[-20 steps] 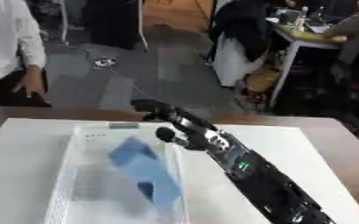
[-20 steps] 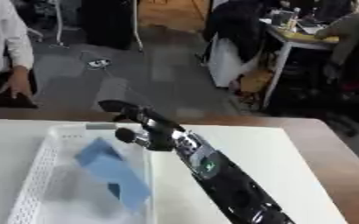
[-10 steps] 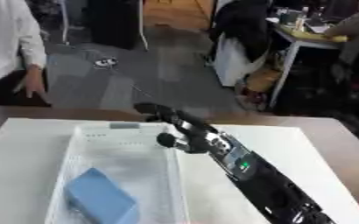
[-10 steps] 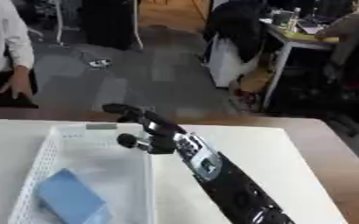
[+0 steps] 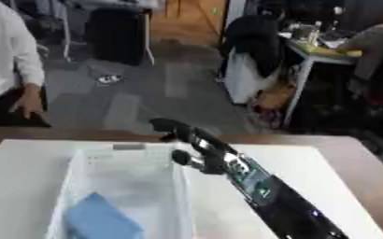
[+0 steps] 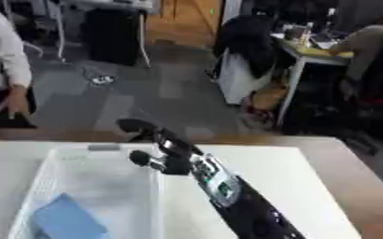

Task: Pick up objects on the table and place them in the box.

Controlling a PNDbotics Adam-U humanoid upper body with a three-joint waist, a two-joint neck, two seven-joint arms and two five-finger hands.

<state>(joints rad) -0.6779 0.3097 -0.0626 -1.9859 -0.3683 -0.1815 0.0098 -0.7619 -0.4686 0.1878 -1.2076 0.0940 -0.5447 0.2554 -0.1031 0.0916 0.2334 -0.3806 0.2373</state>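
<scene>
Blue object (image 5: 101, 219) now lies at the box's (image 5: 178, 196) near-left corner, dropped from mid-box | right hand (image 5: 196, 150) released, fingers relaxed above far-right rim | placement looks done.

A block (image 5: 101, 219) lies in the box (image 5: 72, 172), seemingly its near-left part.

Right hand (image 6: 164, 148) above far right corner of box (image 6: 155, 196), fingers spread and relaxed, holding nothing; black forearm runs toward lower right. Blue flat object (image 6: 67, 220) lies tilted in box's near left part. Box sits on white table (image 6: 309, 186)
</scene>
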